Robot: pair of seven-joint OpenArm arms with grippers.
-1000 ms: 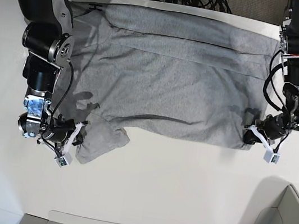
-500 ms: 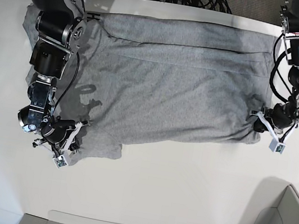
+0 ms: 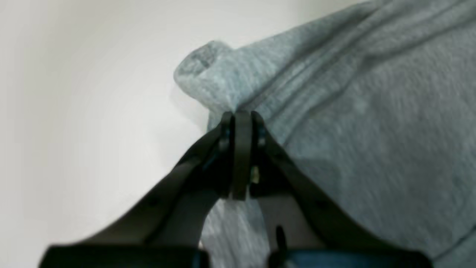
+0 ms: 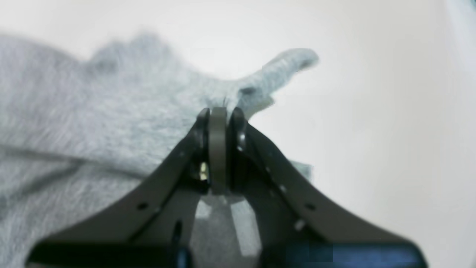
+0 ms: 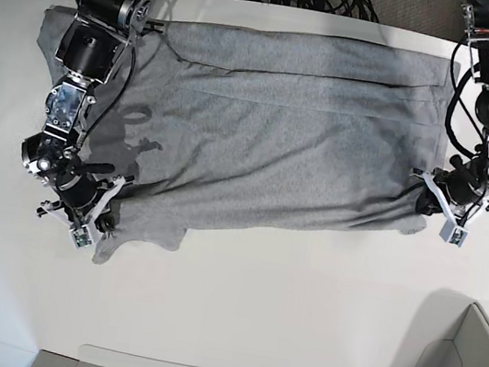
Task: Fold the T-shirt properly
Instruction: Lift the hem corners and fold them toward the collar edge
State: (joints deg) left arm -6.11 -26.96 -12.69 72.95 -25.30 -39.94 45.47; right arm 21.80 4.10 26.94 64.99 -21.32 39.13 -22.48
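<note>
While the base view shows the T-shirt (image 5: 282,124) spread across the white table (image 5: 298,313), wrist views show left gripper (image 3: 241,115) and right gripper (image 4: 219,111) each pinching a corner; bare tabletop lies ahead.

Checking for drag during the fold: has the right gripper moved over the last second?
Yes. The right gripper, shut on the T-shirt, has shifted toward the table's far edge in the base view.

Your right gripper (image 4: 218,111) is pinched tight on a bunched edge of the grey T-shirt (image 4: 93,111), over the white table (image 4: 372,111).
</note>
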